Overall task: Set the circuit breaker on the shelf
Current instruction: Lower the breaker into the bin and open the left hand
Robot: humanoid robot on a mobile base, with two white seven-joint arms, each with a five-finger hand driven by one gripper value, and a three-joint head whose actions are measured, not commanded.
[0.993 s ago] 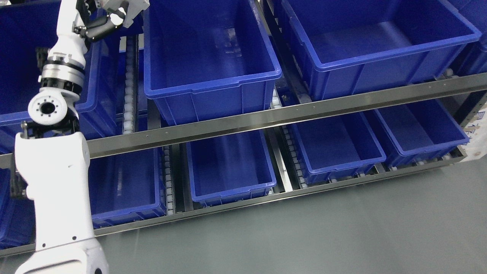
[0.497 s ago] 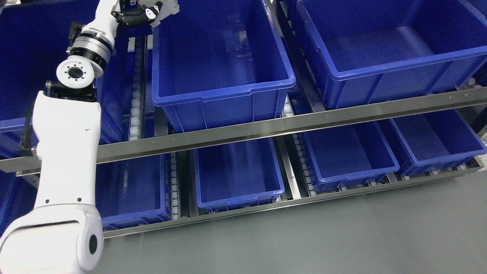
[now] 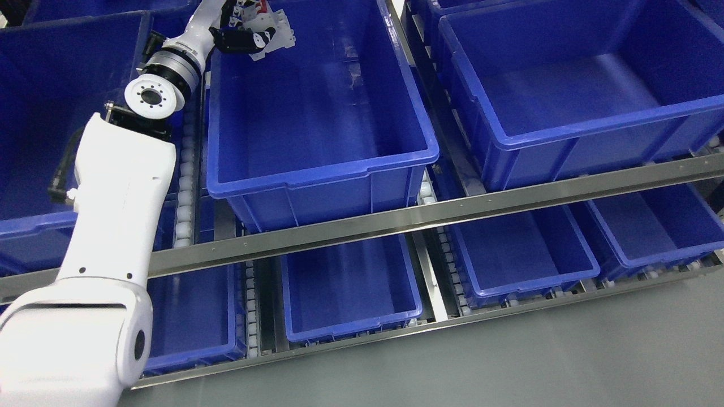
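Breaker over the bin

Our left hand [image 3: 249,34] grips the circuit breaker [image 3: 271,31]; we should lower it inside the blue bin [image 3: 317,164] before releasing.

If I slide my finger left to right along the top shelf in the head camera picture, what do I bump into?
Left blue bin → white robot arm → roller track → middle blue bin, where the left robot hand holds the circuit breaker → right blue bin.

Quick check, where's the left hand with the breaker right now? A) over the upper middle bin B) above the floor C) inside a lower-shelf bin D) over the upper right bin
A: the left hand holds the circuit breaker just inside the far left corner of the upper middle bin, above its bare bottom.
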